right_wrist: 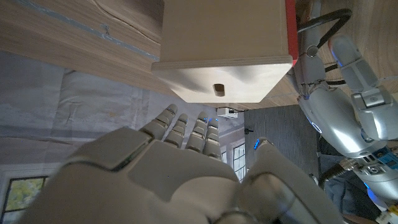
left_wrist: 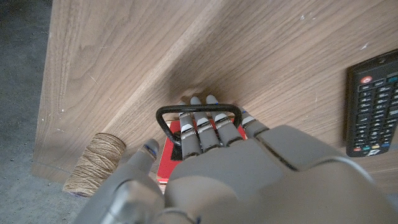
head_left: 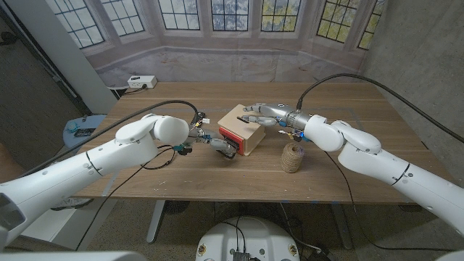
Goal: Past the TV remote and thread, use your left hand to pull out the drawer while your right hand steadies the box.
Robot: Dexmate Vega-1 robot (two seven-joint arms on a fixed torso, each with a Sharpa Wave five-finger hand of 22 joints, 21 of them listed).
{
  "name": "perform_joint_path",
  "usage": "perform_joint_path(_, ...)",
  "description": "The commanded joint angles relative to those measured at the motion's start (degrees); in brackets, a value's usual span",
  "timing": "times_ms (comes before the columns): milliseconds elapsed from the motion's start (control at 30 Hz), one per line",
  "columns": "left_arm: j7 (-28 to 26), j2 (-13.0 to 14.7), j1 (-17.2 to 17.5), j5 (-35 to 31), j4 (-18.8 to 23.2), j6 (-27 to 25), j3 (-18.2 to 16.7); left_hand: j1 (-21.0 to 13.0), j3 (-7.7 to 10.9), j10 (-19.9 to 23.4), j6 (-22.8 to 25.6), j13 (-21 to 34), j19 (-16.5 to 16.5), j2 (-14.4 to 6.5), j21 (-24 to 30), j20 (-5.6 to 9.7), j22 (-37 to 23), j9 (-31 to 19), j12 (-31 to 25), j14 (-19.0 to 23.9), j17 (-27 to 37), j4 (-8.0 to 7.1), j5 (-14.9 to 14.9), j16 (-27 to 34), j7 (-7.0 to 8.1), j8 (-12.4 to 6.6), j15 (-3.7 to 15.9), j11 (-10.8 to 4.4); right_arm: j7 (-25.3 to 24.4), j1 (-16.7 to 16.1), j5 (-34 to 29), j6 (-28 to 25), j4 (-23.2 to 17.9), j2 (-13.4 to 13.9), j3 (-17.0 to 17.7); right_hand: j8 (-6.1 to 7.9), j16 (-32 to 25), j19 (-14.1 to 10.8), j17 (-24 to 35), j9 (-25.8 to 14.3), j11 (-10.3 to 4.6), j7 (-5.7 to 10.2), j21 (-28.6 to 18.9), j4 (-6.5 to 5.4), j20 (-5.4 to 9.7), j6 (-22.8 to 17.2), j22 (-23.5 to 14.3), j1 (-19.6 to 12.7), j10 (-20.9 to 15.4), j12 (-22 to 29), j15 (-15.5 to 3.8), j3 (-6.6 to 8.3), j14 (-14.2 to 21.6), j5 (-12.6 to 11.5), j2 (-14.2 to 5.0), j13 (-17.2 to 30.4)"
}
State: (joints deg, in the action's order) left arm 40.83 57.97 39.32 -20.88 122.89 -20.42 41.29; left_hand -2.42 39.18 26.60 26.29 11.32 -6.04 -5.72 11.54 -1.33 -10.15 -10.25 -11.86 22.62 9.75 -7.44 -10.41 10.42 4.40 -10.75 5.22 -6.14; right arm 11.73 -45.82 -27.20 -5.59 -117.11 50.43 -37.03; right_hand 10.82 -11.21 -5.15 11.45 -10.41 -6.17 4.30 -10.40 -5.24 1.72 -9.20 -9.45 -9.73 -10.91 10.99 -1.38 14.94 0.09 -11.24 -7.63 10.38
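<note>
A small pale wooden box [head_left: 243, 125] stands mid-table, its red drawer front [head_left: 231, 138] facing my left arm. My left hand [head_left: 221, 146] hooks its fingers [left_wrist: 199, 130] through the black wire handle [left_wrist: 200, 109] of the red drawer [left_wrist: 169, 158]. My right hand [head_left: 264, 114] lies across the box's top from the right side, fingers stretched out. In the right wrist view the box [right_wrist: 224, 43] sits just beyond my right hand [right_wrist: 180, 180], and the red front [right_wrist: 290, 25] looks about flush with it. A twine spool [head_left: 292, 156] stands right of the box. The TV remote [left_wrist: 373, 106] lies by my left hand.
A white power strip [head_left: 141, 81] sits at the table's far left corner. A blue stool [head_left: 81, 129] stands off the left edge. A black cable [head_left: 362, 78] arcs over the right side. Bare wood [head_left: 217, 181] runs along the near edge.
</note>
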Motion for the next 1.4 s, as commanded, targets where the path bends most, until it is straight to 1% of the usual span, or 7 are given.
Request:
perform_joint_path(33,-0.08,-0.39,-0.45,0.00,-0.54,0.31,0.38,0.51,0.14,-0.16,-0.08,0.13,-0.59,0.00,-0.07,0.20,-0.02,-0.18,0.00,0.01,0.06,-0.28,-0.26,0.00,-0.11,0.03,-0.35,0.23,1.83,0.90,-3.36,-0.14,1.17,-1.28,-1.77,0.17,-0.20,0.09,0.22,0.01,0.10,0.13,-0.25,-0.57,0.23,-0.53,-0.30,0.86,0.09,-0.29,-0.30,-0.13,-0.42,-0.07,0.11,0.19)
perform_joint_path(133,-0.16,-0.46,-0.47,-0.02,-0.53,0.16,0.40,0.53,0.13,-0.18,-0.12,0.13,-0.58,0.00,-0.07,0.20,-0.02,-0.18,0.00,0.03,0.06,-0.30,-0.26,0.01,-0.11,0.04,-0.39,0.23,2.20,1.00,-3.87,-0.41,1.35,-1.52,-1.98,0.22,-0.22,0.12,0.24,0.00,0.12,0.23,-0.27,-0.77,0.28,-0.68,-0.31,1.16,0.09,-0.29,-0.29,-0.24,-0.44,-0.09,0.10,0.19)
perform_joint_path(300,-0.26,-0.48,-0.51,0.07,-0.56,0.11,0.37,0.55,0.13,-0.18,-0.19,0.13,-0.59,-0.01,-0.08,0.19,-0.02,-0.18,0.00,0.06,0.07,-0.33,-0.26,0.03,-0.14,0.06,-0.42,0.09,2.24,0.99,-4.76,-0.37,1.60,-1.79,-2.26,0.25,-0.32,0.19,0.31,-0.02,-0.04,0.41,-0.36,-1.74,0.25,-0.84,-0.37,2.60,0.14,-0.28,-0.13,-0.76,-0.53,-0.31,0.04,0.21)
perform_joint_path(633,0.07,-0.65,-0.84,-0.04,-0.63,0.22,0.68,0.59,0.11,-0.22,-0.18,0.13,-0.58,-0.02,-0.09,0.18,-0.02,-0.18,0.00,0.08,0.07,-0.38,-0.26,0.04,-0.11,0.03,-0.46,0.23,3.08,1.11,-6.27,-1.02,1.70,-2.11,-2.71,0.30,-0.42,0.26,0.37,-0.04,-0.22,0.49,-0.46,-2.97,0.36,-1.10,-0.41,4.45,0.20,-0.28,-0.28,-1.41,-0.60,-0.67,-0.05,0.22)
perform_joint_path(933,0.03,-0.69,-0.86,0.04,-0.56,0.27,0.71,0.63,0.09,-0.48,-0.28,0.14,-0.57,-0.01,-0.10,0.20,-0.02,-0.18,0.09,0.07,0.08,-0.42,-0.26,0.03,-0.13,0.05,-0.53,0.32,3.05,1.25,-6.59,-0.60,2.46,-2.55,-2.97,0.31,-0.49,0.28,0.40,-0.04,-0.16,0.53,-0.51,-3.65,0.44,-1.25,-0.41,5.57,0.23,-0.28,-0.39,-1.79,-0.60,-0.93,-0.09,0.22)
perform_joint_path(967,-0.01,-0.68,-0.81,0.14,-0.55,0.24,0.66,0.63,0.09,-0.63,-0.29,0.14,-0.57,-0.01,-0.10,0.22,-0.02,-0.18,0.14,0.07,0.08,-0.43,-0.26,0.03,-0.10,0.05,-0.55,0.32,3.03,1.24,-6.74,-0.69,2.46,-2.59,-3.00,0.31,-0.51,0.26,0.40,-0.04,0.06,0.53,-0.53,-3.75,0.47,-1.27,-0.41,5.76,0.24,-0.28,-0.31,-1.86,-0.59,-0.98,-0.09,0.22)
perform_joint_path(1400,-0.06,-0.80,-0.87,0.02,-0.70,0.50,0.86,0.66,0.08,-1.06,-0.83,0.14,-0.52,-0.03,-0.13,0.19,-0.02,-0.18,0.25,-0.58,0.09,-0.48,-0.27,-0.18,-0.13,0.21,-0.73,0.59,2.45,0.80,-7.85,-0.77,2.70,-2.72,-3.22,0.60,-0.62,0.21,0.38,-0.03,0.29,0.50,-0.59,-4.39,0.51,-2.27,-0.38,7.17,0.22,-0.25,-0.12,-2.34,-0.44,-1.39,-0.08,0.22)
